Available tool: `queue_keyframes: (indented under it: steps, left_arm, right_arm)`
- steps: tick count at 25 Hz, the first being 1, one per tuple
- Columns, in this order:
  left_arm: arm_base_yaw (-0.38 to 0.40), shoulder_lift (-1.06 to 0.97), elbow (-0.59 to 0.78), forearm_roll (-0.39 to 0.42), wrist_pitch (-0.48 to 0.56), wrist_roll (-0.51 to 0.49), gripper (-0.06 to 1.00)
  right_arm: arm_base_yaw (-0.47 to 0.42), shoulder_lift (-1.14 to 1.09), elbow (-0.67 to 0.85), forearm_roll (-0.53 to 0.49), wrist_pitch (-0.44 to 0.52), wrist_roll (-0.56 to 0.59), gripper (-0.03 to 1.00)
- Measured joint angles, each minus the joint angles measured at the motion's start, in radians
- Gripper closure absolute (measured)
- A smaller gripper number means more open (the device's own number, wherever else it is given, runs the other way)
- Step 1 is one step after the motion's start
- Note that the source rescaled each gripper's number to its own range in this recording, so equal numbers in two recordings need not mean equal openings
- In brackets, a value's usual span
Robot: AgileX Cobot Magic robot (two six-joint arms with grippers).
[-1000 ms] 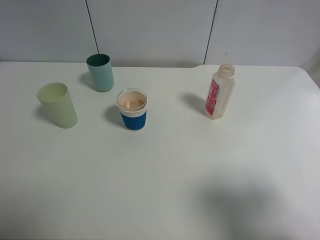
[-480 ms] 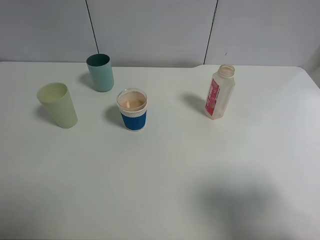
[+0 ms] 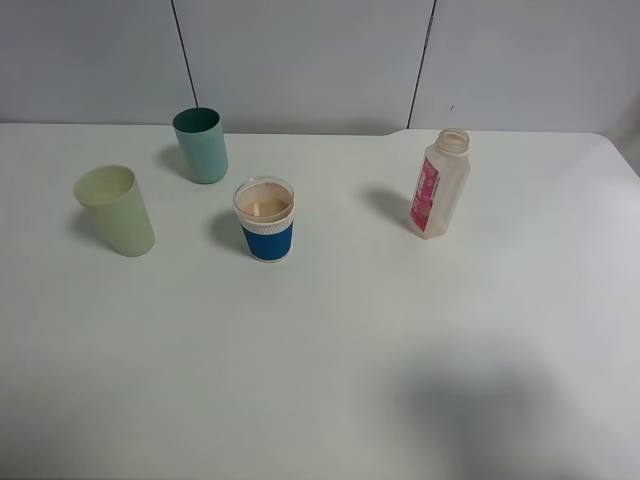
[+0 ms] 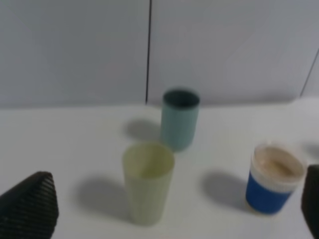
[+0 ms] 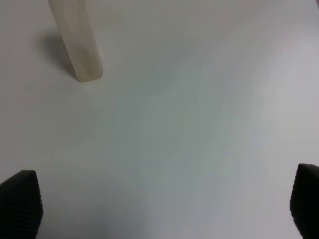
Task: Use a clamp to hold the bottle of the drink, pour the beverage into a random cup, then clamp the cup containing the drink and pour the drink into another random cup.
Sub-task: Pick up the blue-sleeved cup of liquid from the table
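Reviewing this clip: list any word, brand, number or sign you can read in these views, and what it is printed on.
No text is readable in any view.
Pink-red label on the bottle: light marks only, too small and blurred to read.
Blue-sleeved cup, pale yellow-green tumbler, teal tumbler: no lettering visible.

change: none seen | exterior high: all three pictures match | table (image 3: 330, 350): nothing on it shifted or tipped | left gripper (image 4: 169, 204), right gripper (image 5: 163, 199): outside that view, no comparison possible
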Motion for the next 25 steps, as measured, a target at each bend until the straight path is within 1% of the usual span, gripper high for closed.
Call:
queue_keyframes:
  steps: [2, 3, 4, 5, 6, 7, 8, 11, 13, 15, 17, 19, 20, 21, 22, 23, 24, 25]
  left_arm:
    - [0.0, 0.017, 0.026, -0.028, -0.089, 0.026, -0.04]
    - [0.0, 0.069, 0.068, -0.055, -0.177, 0.048, -0.04]
    - [0.0, 0.115, 0.086, -0.079, -0.223, 0.052, -0.04]
    - [0.0, 0.115, 0.086, -0.079, -0.223, 0.052, -0.04]
    - [0.0, 0.169, 0.098, -0.104, -0.266, 0.052, -0.04]
    - [0.0, 0.169, 0.098, -0.104, -0.266, 0.052, -0.04]
    - [0.0, 0.253, 0.1, -0.129, -0.319, 0.052, -0.04]
    - [0.0, 0.328, 0.1, -0.152, -0.368, 0.052, -0.04]
    - [-0.006, 0.413, 0.1, -0.17, -0.425, 0.052, -0.04]
    - [-0.054, 0.514, 0.101, -0.163, -0.514, 0.052, -0.05]
    - [-0.094, 0.564, 0.102, -0.147, -0.556, 0.05, -0.05]
    - [-0.116, 0.588, 0.108, -0.135, -0.596, 0.043, -0.05]
    - [-0.136, 0.607, 0.117, -0.122, -0.636, 0.036, -0.05]
    - [-0.188, 0.65, 0.146, -0.089, -0.706, 0.008, -0.05]
    - [-0.218, 0.676, 0.165, -0.074, -0.741, -0.011, -0.05]
    - [-0.242, 0.698, 0.179, -0.063, -0.773, -0.032, -0.05]
    - [-0.242, 0.698, 0.179, -0.063, -0.773, -0.032, -0.05]
    - [-0.261, 0.716, 0.192, -0.055, -0.801, -0.05, -0.05]
  right_arm:
    - [0.0, 0.0, 0.0, 0.0, 0.0, 0.0, -0.03]
    - [0.0, 0.0, 0.0, 0.0, 0.0, 0.0, -0.03]
    - [0.0, 0.0, 0.0, 0.0, 0.0, 0.0, -0.03]
    - [0.0, 0.0, 0.0, 0.0, 0.0, 0.0, -0.03]
    - [0.0, 0.0, 0.0, 0.0, 0.0, 0.0, -0.03]
    - [0.0, 0.0, 0.0, 0.0, 0.0, 0.0, -0.03]
    - [0.0, 0.0, 0.0, 0.0, 0.0, 0.0, -0.03]
    - [0.0, 0.0, 0.0, 0.0, 0.0, 0.0, -0.03]
    - [0.0, 0.0, 0.0, 0.0, 0.0, 0.0, -0.03]
    - [0.0, 0.0, 0.0, 0.0, 0.0, 0.0, -0.03]
    - [0.0, 0.0, 0.0, 0.0, 0.0, 0.0, -0.03]
    - [0.0, 0.0, 0.0, 0.0, 0.0, 0.0, -0.03]
    - [0.0, 0.0, 0.0, 0.0, 0.0, 0.0, -0.03]
    - [0.0, 0.0, 0.0, 0.0, 0.0, 0.0, -0.03]
    - [0.0, 0.0, 0.0, 0.0, 0.0, 0.0, -0.03]
    - [0.0, 0.0, 0.0, 0.0, 0.0, 0.0, -0.03]
    - [0.0, 0.0, 0.0, 0.0, 0.0, 0.0, -0.03]
    - [0.0, 0.0, 0.0, 0.0, 0.0, 0.0, -0.03]
